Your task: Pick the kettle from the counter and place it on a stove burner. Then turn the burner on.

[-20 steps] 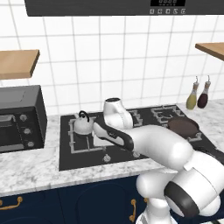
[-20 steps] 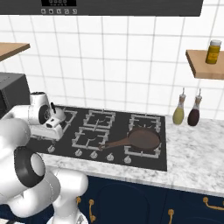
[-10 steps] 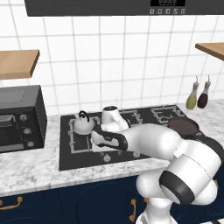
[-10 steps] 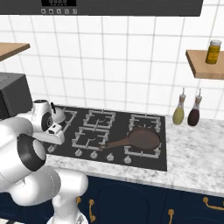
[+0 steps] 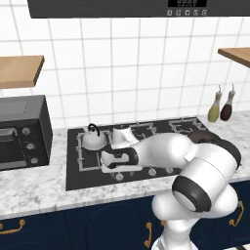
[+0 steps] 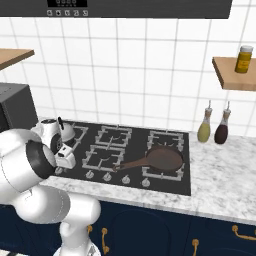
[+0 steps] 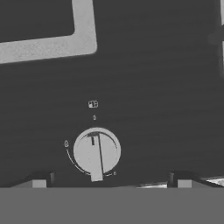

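The small silver kettle [image 5: 93,138] [image 6: 50,131] stands upright on the wide light grey grate of the stove burner [image 5: 88,152] at the cooktop's left end. My gripper [image 5: 107,166] [image 6: 63,163] [image 7: 109,183] hangs low over the front left of the cooktop, in front of the kettle and apart from it. It is open, with the fingertips [image 7: 37,182] far apart. A round silver knob [image 7: 96,152] lies just ahead, between the fingertips, its bar pointing at the "0" mark. The marbled counter [image 5: 34,188] [image 6: 225,190] surrounds the stove.
A dark brown frying pan [image 5: 206,136] [image 6: 163,159] rests on a right-hand grate. Several more knobs [image 5: 151,172] [image 6: 126,179] line the stove's front edge. A black oven box [image 5: 19,132] stands at the left, and two bottles [image 5: 218,107] [image 6: 212,129] at the right.
My arm has swung down and forward from above the grates to the front left knob row. The kettle has stayed on its burner.
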### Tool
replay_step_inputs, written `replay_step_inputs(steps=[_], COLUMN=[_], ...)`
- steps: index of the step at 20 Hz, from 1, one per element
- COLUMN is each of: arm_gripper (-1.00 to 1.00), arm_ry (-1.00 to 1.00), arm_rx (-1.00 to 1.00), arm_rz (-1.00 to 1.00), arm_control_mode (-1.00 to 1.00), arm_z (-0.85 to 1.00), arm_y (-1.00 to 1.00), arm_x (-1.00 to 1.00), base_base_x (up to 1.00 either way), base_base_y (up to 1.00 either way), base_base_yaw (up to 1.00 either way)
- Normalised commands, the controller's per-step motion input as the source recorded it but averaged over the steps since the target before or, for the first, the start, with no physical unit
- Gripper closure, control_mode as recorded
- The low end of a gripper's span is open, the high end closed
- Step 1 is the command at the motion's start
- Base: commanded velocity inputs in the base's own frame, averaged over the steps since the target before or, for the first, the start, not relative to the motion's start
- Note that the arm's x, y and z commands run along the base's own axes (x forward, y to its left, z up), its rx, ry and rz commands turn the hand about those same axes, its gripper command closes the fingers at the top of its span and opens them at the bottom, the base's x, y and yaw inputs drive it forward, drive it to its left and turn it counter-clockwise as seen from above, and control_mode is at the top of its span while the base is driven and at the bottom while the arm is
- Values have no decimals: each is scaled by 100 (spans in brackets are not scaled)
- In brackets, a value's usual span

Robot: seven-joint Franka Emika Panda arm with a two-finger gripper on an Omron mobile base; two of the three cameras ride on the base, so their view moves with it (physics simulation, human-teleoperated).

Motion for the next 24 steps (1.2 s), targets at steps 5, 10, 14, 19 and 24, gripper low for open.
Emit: replay_step_inputs(steps=[5,10,14,19,24], arm_gripper=[-100,-100,-100,100,100], arm_ry=[0,0,0,0,0], arm_rx=[0,0,0,0,0], arm_rz=[0,0,0,0,0], arm_control_mode=[-100,-100,-100,-100,-100], arm_z=[-26,-28,-32,-34,-15], arm_y=[1,4,7,2,0], arm_x=[22,17,6,0,0], base_base_x=[0,0,0,0,0], base_base_y=[0,0,0,0,0], base_base_yaw=[0,0,0,0,0])
